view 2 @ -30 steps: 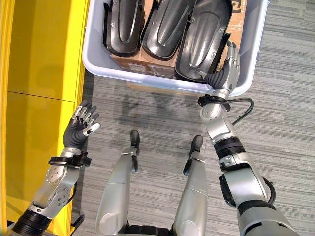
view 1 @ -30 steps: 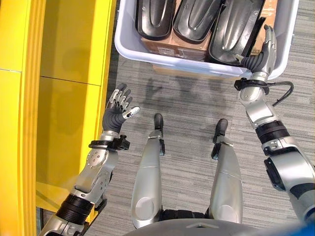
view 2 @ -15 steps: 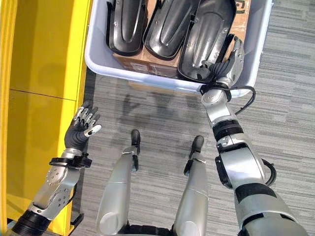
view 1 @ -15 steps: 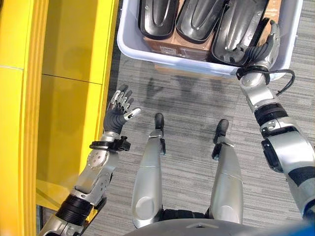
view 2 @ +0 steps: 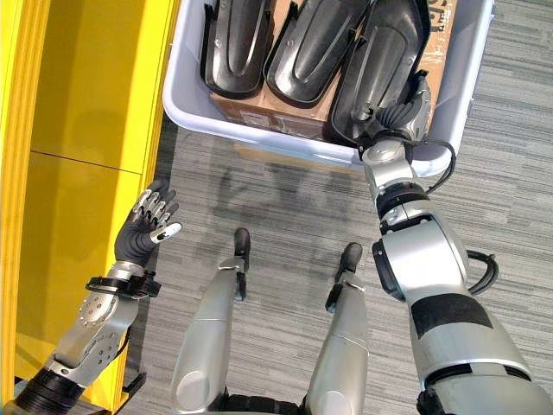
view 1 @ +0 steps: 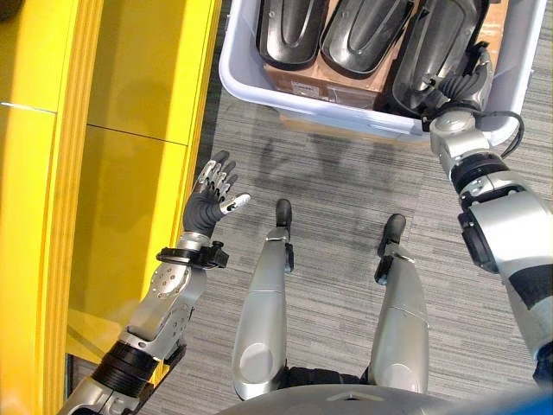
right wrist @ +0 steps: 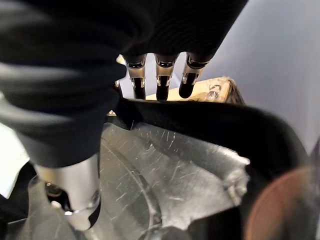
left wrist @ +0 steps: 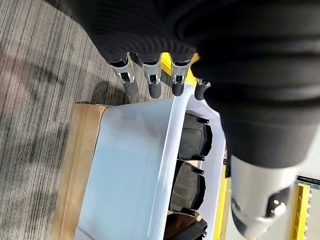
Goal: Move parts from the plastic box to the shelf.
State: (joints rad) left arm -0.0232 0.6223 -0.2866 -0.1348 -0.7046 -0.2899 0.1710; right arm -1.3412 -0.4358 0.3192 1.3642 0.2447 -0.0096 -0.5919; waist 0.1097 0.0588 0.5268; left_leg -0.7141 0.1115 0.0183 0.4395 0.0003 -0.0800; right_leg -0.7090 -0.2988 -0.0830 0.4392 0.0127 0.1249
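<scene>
A pale plastic box (view 1: 328, 117) on a cardboard box ahead holds three black moulded parts: left (view 1: 289, 30), middle (view 1: 363, 35) and right (view 1: 432, 52). They rest on cardboard (view 1: 320, 82). My right hand (view 1: 462, 82) is inside the box at the near end of the right part (right wrist: 200, 125). Its straight fingers (right wrist: 160, 82) lie over the part's rim and the thumb (right wrist: 70, 200) stands on the inner side. My left hand (view 1: 210, 194) is raised and open beside the yellow shelf (view 1: 112, 173), holding nothing. Its fingers (left wrist: 152, 82) point toward the box (left wrist: 130, 165).
The yellow shelf runs along my whole left side, close to the left arm. Grey carpet lies between the shelf and the box. The box's right wall (view 1: 523, 52) stands just beyond my right hand.
My right hand has moved slightly down and across inside the box, staying at the right part's near end. The left hand has stayed raised and open. The camera has shifted slightly.
</scene>
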